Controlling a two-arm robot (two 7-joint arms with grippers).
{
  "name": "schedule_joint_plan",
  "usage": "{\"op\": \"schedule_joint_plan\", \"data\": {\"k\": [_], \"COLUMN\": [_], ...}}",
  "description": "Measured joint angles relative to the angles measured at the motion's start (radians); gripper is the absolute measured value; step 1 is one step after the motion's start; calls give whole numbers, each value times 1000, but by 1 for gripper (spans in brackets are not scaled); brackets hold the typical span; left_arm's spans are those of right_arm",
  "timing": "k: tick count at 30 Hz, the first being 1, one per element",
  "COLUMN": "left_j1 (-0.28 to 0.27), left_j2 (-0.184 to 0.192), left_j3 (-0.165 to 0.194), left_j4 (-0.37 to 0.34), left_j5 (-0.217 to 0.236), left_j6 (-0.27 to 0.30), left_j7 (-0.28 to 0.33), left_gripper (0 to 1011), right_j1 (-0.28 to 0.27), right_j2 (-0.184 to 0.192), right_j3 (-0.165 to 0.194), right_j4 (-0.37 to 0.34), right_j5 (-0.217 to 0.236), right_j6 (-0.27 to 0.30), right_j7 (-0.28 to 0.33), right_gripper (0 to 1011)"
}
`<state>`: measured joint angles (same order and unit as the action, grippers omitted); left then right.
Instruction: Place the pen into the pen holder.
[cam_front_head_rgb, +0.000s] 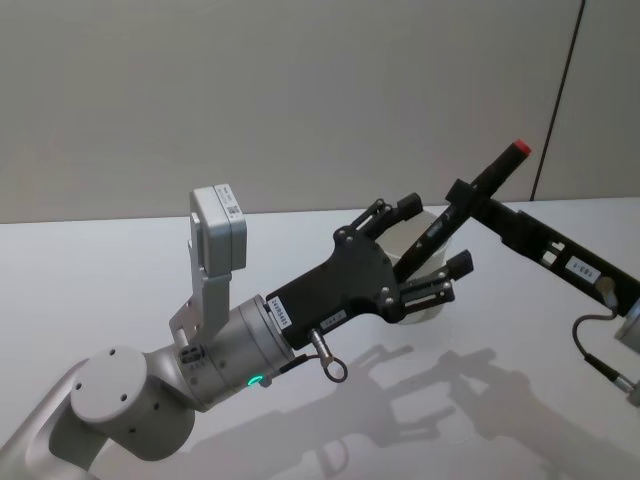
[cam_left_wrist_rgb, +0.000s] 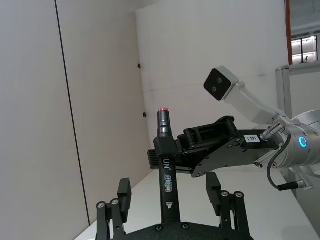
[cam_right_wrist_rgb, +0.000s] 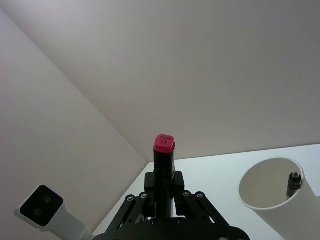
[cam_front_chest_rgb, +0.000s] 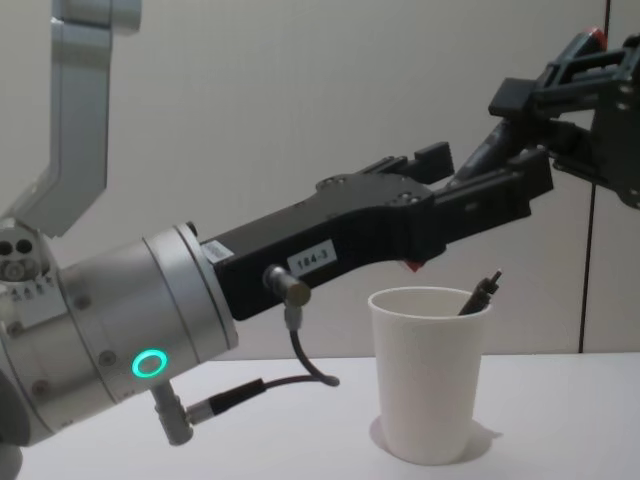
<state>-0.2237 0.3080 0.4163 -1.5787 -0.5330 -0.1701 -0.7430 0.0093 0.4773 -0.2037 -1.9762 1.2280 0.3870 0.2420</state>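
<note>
Pen (cam_front_head_rgb: 478, 188): black barrel, red end cap, held up in the air and tilted, red cap uppermost. In the right wrist view the barrel (cam_right_wrist_rgb: 163, 170) sits squeezed between the fingers of the right pincer (cam_right_wrist_rgb: 163, 197), cap pointing away from the camera. In the left wrist view the same pen (cam_left_wrist_rgb: 166, 180) stands upright with white lettering down its side.

Pen holder (cam_front_chest_rgb: 428, 370): white paper cup, upright on the white desk (cam_front_head_rgb: 120, 270), below and just ahead of the pen. A second dark pen (cam_front_chest_rgb: 480, 292) already leans inside it, tip poking over the rim; seen in the right wrist view resting against the inner wall (cam_right_wrist_rgb: 294, 184).

Right pincer (cam_front_head_rgb: 462, 200): reaches in from the right side, clamped on the pen's barrel, raised above the cup.

Left pincer (cam_front_head_rgb: 425, 245): stretched forward over the desk, fingers spread apart, the lower part of the pen's barrel between them but not yet gripped, set either side of the cup in the head view and just above its rim in the chest view (cam_front_chest_rgb: 470, 195)
</note>
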Motion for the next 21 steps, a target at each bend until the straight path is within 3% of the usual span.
{"op": "schedule_joint_plan", "data": {"k": [4,21], "left_j1": [0,0], "left_j2": [0,0], "left_j3": [0,0], "left_j4": [0,0], "left_j5": [0,0], "left_j6": [0,0], "left_j7": [0,0], "left_gripper": [1001,1001], "right_j1": [0,0], "right_j2": [3,46], "right_j3": [-1,9], "right_j4": [0,19], "right_j5": [0,-36], "right_j6": [-5,-61], "right_j7": [3,23], "right_gripper": [195,195]}}
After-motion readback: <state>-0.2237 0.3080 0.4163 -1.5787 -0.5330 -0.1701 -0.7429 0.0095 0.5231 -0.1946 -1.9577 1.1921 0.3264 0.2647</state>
